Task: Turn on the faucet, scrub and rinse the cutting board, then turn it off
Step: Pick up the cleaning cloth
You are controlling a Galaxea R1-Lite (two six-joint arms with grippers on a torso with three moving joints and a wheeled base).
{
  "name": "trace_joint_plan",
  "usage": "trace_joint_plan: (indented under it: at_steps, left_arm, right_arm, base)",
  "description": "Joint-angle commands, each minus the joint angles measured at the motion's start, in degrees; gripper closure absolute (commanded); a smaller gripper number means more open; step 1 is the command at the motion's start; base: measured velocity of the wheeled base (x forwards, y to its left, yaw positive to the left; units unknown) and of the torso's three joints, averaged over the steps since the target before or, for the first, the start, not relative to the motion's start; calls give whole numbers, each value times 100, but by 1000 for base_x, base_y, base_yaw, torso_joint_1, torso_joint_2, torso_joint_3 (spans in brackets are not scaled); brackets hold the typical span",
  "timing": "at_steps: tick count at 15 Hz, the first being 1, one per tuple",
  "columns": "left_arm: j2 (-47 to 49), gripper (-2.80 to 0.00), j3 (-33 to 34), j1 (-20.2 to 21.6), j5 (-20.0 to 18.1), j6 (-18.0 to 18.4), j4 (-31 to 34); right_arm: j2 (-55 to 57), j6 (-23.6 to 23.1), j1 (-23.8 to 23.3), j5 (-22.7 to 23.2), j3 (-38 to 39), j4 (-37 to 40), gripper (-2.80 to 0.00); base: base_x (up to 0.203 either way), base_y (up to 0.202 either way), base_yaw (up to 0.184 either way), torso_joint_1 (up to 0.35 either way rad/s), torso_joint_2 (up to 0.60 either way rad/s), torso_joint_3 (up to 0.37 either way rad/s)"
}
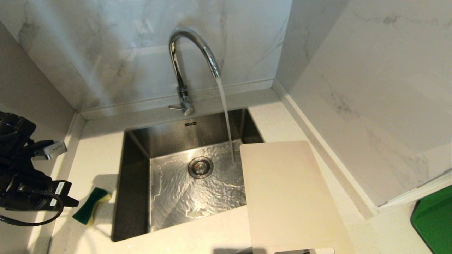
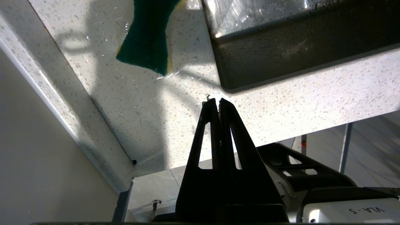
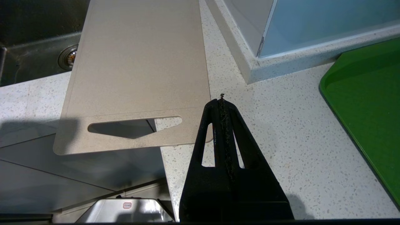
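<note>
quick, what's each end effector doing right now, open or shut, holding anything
Left end effector: closed, holding nothing, above the counter near the sponge.
Right end effector: closed, holding nothing, beside the cutting board.

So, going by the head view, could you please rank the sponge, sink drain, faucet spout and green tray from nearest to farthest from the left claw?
1. Green-and-yellow sponge, on the counter beside the left claw.
2. Round metal sink drain, mid-basin.
3. Chrome gooseneck faucet spout, behind the sink.
4. Bright green flat tray, far right edge.
</note>
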Motion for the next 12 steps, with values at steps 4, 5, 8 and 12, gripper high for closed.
trace_joint_plan:
  at_steps: [4,5,8,12]
  left_arm:
    - [50,0,0,4,0,50,-5]
    - [58,0,-9,4,8,100,4]
    - [37,0,0,4,8,107,4]
    - [52,0,52,32,-2,76,0]
  right_arm:
    - [-2,0,-1,-2,8,0,0]
    - [-2,0,-6,-1,0,0,0]
    - [-2,0,-2,6,0,-1,0]
    - [-2,0,2,-1,8,-1,0]
  base:
    - [0,0,0,0,0,0]
    - [0,0,0,0,0,0]
    - [0,0,0,0,0,0]
    - [0,0,0,0,0,0]
